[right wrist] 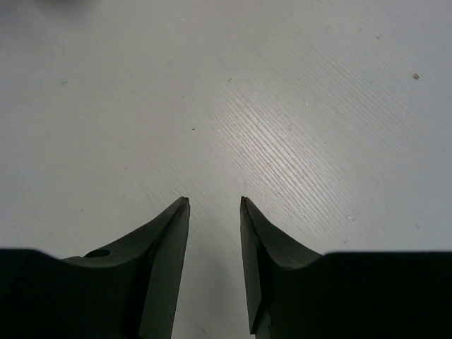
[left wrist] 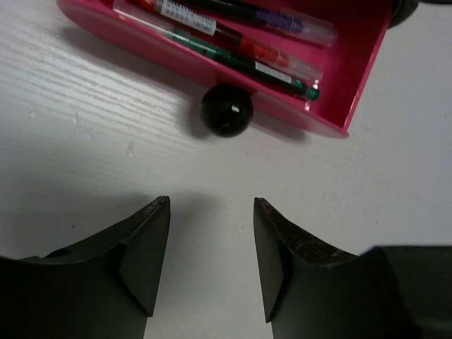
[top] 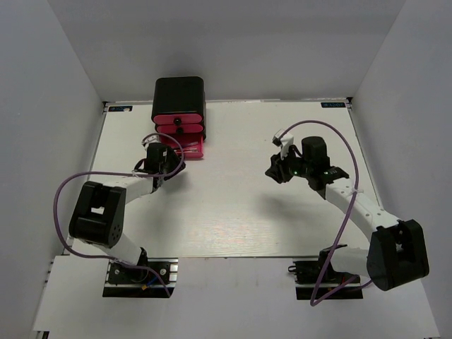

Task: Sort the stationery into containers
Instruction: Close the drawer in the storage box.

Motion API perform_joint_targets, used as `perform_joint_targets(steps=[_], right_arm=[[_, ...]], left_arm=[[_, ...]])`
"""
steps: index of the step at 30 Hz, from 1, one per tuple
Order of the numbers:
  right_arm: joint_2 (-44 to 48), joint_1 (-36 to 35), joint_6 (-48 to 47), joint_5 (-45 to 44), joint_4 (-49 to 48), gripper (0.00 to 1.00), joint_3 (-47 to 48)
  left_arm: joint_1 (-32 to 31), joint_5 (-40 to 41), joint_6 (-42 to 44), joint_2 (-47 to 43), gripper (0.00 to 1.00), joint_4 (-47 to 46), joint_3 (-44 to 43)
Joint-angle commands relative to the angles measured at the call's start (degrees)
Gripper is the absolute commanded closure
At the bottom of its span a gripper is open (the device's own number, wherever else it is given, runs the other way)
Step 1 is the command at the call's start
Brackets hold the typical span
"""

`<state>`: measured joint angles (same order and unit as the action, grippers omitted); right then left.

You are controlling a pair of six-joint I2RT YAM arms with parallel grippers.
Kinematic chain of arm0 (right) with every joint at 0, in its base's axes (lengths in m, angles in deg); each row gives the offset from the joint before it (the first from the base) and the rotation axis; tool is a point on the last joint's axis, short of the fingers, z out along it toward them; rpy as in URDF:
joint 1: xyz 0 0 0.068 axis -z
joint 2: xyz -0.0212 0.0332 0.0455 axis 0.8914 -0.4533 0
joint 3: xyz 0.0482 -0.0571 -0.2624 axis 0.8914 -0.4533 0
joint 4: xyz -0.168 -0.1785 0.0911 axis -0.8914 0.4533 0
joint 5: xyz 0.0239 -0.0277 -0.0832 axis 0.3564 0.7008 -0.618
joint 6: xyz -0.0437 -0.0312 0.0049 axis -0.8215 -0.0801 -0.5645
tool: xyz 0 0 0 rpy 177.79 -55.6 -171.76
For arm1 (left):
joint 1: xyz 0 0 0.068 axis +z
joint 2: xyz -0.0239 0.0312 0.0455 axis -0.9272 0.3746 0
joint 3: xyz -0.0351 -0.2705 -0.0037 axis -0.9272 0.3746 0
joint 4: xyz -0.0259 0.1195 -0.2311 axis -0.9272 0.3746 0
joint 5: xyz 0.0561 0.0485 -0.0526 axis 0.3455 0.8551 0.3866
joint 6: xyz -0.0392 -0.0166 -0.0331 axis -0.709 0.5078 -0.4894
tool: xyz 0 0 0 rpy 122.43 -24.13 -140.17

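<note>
We see cabinet [top: 179,97] at table's [top: 233,219] 11 o'clock, drawer [left wrist: 349,70] out w/ pens [left wrist: 247,48] inside, knob [left wrist: 227,110] at 12 from L gripper [left wrist: 212,206], jaws apart, empty, R gripper [right wrist: 215,201] likewise parted, nothing held, toward table's 3 o'clock.

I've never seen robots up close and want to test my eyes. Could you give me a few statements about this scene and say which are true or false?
1. A pink drawer of the black cabinet is pulled out. True.
2. That drawer is empty. False: several pens lie in it.
3. The left gripper clasps the drawer's black knob. False: its jaws stand apart, short of the knob, holding nothing.
4. The right gripper hangs over bare table, holding nothing. True.
</note>
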<state>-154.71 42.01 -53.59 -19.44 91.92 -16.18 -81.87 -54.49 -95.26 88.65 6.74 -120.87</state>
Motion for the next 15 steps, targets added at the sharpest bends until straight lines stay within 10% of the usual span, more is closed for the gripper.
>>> perform_joint_targets(steps=[1,15], right_arm=[[2.0,1.9,1.5,4.3,-4.3,0.59,-1.4],[5.0,3.9,0.5,6.4,-6.3,0.6,-2.9]], left_arm=[[1.6,-2.2,-2.3,2.8,0.42,-3.3,-3.5],[3.3,-4.2,-7.3,11.5,0.47,-10.8,-7.0]])
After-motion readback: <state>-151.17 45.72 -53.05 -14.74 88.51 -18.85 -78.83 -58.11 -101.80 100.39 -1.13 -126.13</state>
